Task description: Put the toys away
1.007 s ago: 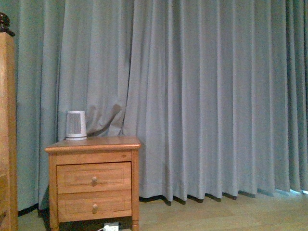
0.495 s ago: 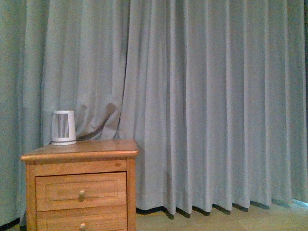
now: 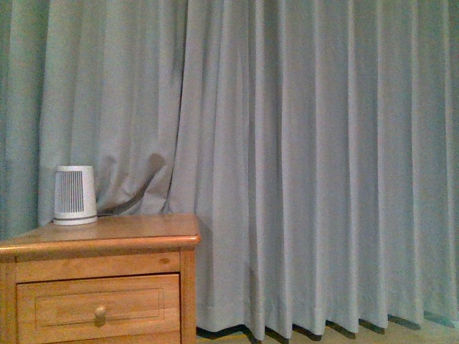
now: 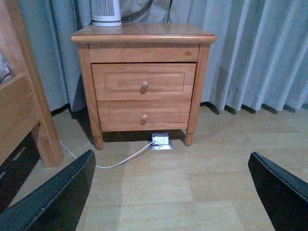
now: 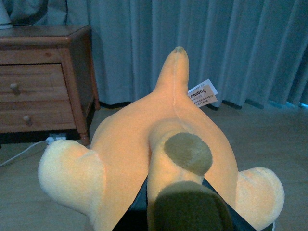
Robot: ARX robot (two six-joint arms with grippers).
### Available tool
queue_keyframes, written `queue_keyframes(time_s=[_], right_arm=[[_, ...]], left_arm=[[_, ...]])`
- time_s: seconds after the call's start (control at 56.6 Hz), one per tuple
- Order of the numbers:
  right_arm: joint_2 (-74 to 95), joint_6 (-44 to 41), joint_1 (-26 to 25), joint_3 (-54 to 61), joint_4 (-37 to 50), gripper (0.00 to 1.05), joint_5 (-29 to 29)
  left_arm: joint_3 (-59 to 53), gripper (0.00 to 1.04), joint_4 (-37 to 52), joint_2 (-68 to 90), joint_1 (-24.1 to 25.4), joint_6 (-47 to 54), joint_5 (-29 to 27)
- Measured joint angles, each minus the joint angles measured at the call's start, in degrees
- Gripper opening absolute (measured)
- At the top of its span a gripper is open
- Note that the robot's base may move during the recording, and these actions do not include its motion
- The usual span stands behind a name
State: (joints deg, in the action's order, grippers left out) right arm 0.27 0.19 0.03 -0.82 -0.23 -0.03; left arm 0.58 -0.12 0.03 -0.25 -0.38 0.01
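Observation:
The plush toy (image 5: 144,139), yellow-orange with stubby pale limbs and a brown-tipped part, fills the right wrist view, hanging above the wooden floor. My right gripper (image 5: 175,204) is shut on it, and the dark fingers (image 5: 134,214) show only partly under the plush. A white label (image 5: 202,93) sticks out from the toy's far side. In the left wrist view, my left gripper (image 4: 173,192) is open over bare floor, its black fingers (image 4: 57,192) wide apart with nothing between them. Neither arm appears in the front view.
A wooden nightstand (image 4: 144,72) with two drawers stands against the grey curtain (image 3: 308,165), with a small white ribbed device (image 3: 74,195) on top. Under it lie a socket block (image 4: 160,141) and a white cable (image 4: 120,161). A wooden bed frame (image 4: 24,110) stands beside the nightstand.
In the front view the nightstand has slid left and lower and looks larger. The bed post and most of the floor have left that view.

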Motion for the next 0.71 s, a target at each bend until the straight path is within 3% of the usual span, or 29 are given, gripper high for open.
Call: queue_keyframes(time_s=[0.707], right_arm=[[0.1, 0.0, 0.0, 0.0, 0.0, 0.09, -0.7]], left_arm=[[0.0, 0.98, 0.0, 0.1, 0.1, 0.0, -0.4]])
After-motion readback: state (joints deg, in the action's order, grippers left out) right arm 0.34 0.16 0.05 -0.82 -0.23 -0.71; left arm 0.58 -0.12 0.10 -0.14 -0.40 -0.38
